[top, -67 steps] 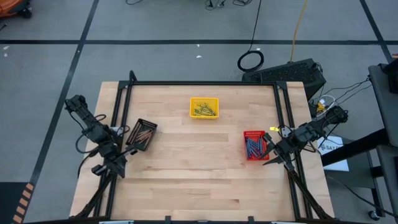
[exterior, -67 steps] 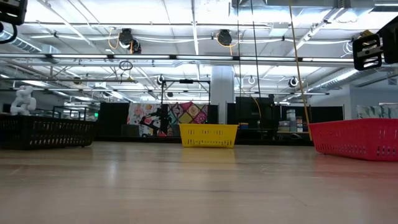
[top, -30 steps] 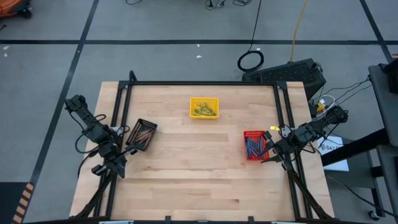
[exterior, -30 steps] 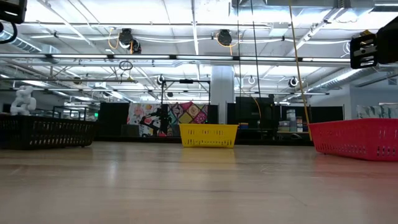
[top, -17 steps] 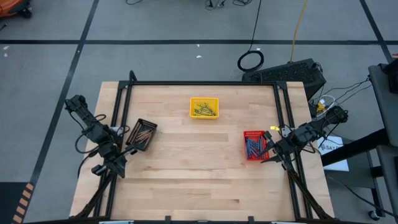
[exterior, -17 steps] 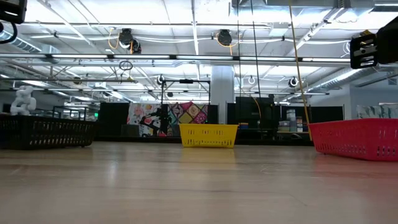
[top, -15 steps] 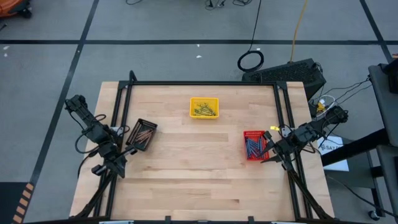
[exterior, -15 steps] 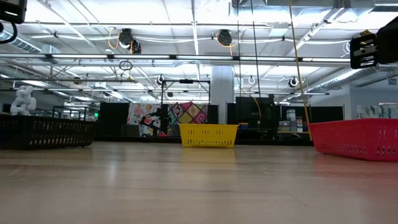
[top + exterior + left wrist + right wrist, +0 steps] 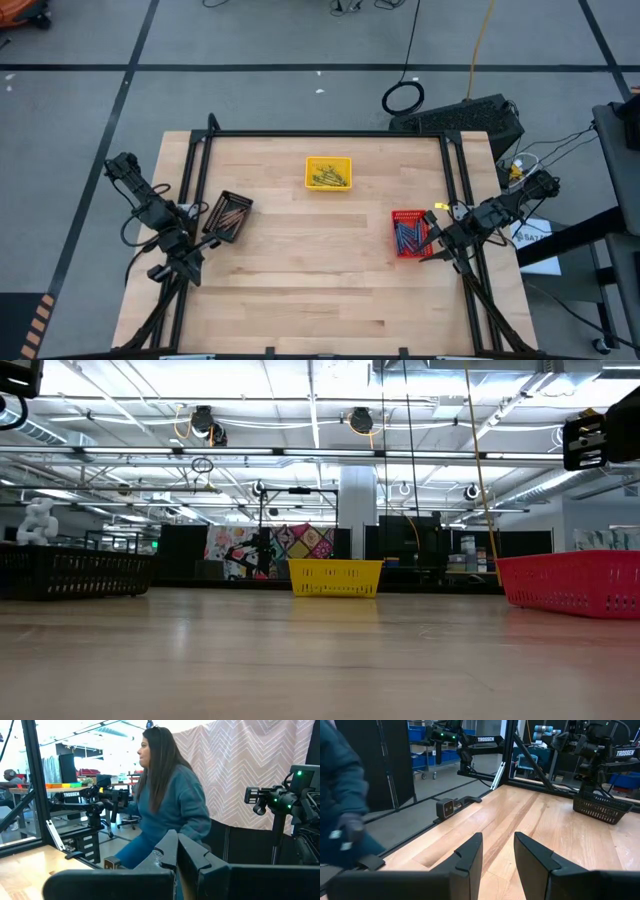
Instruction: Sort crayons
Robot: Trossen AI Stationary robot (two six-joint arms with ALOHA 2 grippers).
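Note:
The crayons lie sorted in three small trays on the table. Blue crayons are in the red tray, olive-yellow crayons in the yellow tray, and brown crayons in the black tray. My left gripper hangs shut and empty at the table's left edge, near the black tray; it also shows in the left wrist view. My right gripper is open and empty, raised beside the red tray's near right corner; it also shows in the right wrist view.
The low view shows the black tray, yellow tray and red tray standing on bare wood. A small camera sits at the table's near edge. A person is beyond that edge. Black frame rails border the table.
My right arm shifted slightly between the earliest frames and one second ago. Since then nothing has moved.

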